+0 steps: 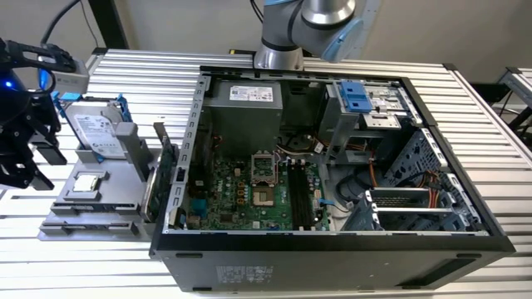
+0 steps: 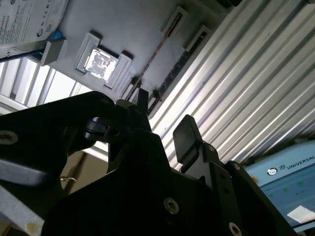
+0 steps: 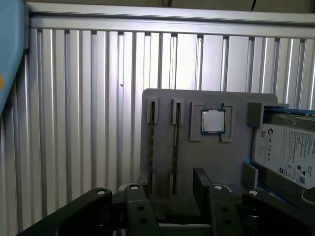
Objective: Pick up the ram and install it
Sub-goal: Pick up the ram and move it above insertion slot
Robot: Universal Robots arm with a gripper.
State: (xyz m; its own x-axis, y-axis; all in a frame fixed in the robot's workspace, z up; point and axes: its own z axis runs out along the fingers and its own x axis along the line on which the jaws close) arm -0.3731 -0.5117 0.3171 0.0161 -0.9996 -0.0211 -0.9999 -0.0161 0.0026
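Released, empty claw (image 3: 170, 184) over the parts holder

In the first wrist view the claw's fingers (image 3: 135, 206) stand spread with nothing between them. Past the gap, the ram (image 3: 175, 142) sits on edge in a slot of the grey holder (image 3: 231, 162). A second stick (image 3: 151, 142) sits in the next slot, beside a processor chip (image 3: 213, 121) and a hard drive (image 3: 285, 152). The holder rests on the ribbed surface (image 3: 74, 123), at the exterior view's left of the open computer case (image 1: 332, 249).
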